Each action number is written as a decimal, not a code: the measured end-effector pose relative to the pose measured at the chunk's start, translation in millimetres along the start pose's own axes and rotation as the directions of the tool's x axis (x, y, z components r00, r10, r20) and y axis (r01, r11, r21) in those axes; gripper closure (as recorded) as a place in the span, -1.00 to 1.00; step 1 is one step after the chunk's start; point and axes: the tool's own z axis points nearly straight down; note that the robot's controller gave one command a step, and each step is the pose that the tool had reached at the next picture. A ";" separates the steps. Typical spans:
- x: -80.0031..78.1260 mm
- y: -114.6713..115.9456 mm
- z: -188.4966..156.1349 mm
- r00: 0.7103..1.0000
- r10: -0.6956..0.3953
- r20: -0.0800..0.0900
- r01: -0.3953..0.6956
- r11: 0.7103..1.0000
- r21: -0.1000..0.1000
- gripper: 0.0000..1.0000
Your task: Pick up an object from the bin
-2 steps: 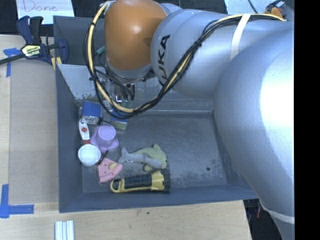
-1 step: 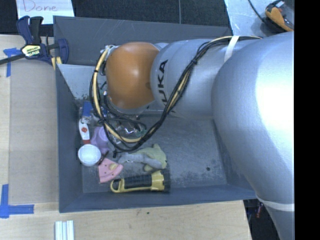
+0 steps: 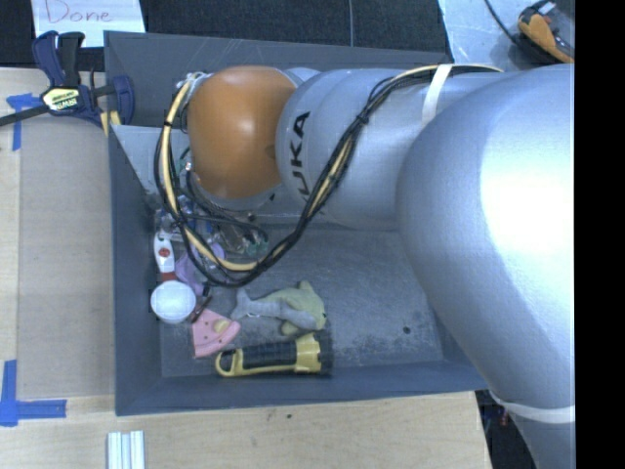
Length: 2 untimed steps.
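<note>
My gripper (image 3: 230, 231) hangs low at the left of the bin, under the orange wrist cover, with cables looped round it. Just left of it stands a small white tube with a red mark (image 3: 164, 250). A white ball (image 3: 174, 302) lies below that, with a bit of purple (image 3: 187, 283) beside it. Below the gripper lies a pale yellow and grey soft toy (image 3: 285, 307). A pink wedge (image 3: 212, 333) rests by the ball.
A black tool with yellow ends (image 3: 274, 358) lies along the bin's near wall. The thick silver arm covers the bin's right and far parts. Bare floor shows at the lower right of the bin.
</note>
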 end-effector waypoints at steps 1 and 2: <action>30.7 -6.5 43.9 0.982 0.190 -0.004 -0.190 0.982 -0.002 -1.00; 8.5 -2.5 43.4 0.982 -0.190 0.002 0.190 0.982 0.016 -1.00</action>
